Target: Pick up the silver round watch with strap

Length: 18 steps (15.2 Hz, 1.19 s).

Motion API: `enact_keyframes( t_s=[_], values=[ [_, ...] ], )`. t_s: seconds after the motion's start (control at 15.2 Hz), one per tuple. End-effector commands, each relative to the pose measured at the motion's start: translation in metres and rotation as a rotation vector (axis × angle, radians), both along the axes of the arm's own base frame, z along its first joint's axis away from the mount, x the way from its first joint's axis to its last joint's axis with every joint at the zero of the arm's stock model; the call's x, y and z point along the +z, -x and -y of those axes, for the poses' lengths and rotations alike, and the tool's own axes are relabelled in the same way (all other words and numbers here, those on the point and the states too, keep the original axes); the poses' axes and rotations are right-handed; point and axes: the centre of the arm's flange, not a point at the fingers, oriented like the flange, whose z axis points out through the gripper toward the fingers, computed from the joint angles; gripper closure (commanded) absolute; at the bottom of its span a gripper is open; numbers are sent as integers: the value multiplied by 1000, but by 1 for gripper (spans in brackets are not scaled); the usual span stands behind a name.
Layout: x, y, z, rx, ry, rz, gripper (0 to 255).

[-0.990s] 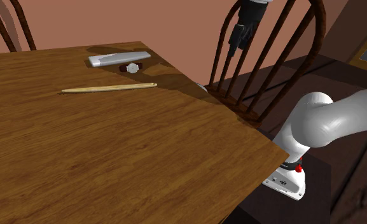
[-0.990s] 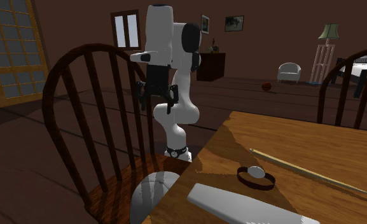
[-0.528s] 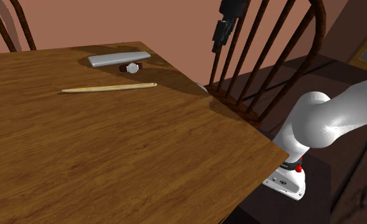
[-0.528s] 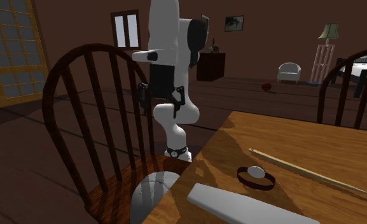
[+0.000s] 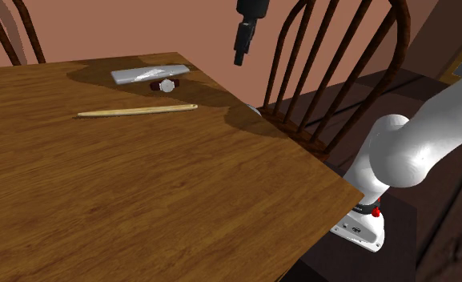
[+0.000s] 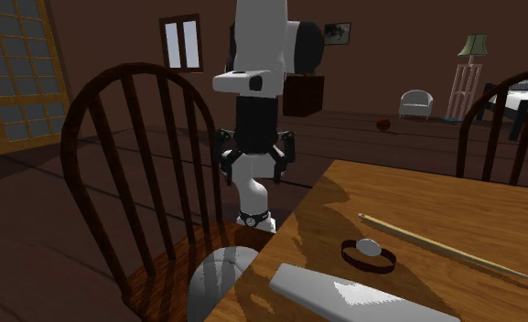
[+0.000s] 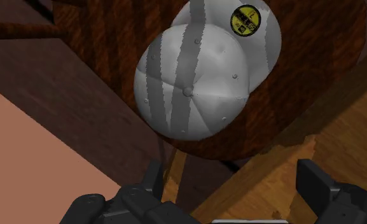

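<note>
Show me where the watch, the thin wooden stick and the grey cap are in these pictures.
watch (image 5: 167, 84), shoulder view, on its round pale face.
thin wooden stick (image 5: 137, 110), shoulder view, middle of its length.
grey cap (image 7: 201, 76), wrist view, on the crown beside its top button.

Grey cap (image 7: 198, 89) on chair seat (image 7: 306, 79), hand (image 7: 231, 170) spread

dim, warm | crisp, no blur | hard shadows along table (image 5: 141, 184) far edge | source perhaps overhead
</note>
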Motion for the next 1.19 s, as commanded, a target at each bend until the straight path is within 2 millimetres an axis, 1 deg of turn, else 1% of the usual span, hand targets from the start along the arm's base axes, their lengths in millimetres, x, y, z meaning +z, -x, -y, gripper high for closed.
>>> enact_keyframes(
  t_s=[0.0,0.33,0.59,0.86,1.06,1.12],
  values=[
    [0,-18,-22,68,2,0,0],
    [0,-51,-77,231,7,-1,0],
    [1,-70,-124,361,12,-1,0],
    [1,-83,-174,491,16,-2,0],
    [1,-89,-212,589,20,-2,0],
    [1,-90,-220,611,21,-2,0]
  ],
)
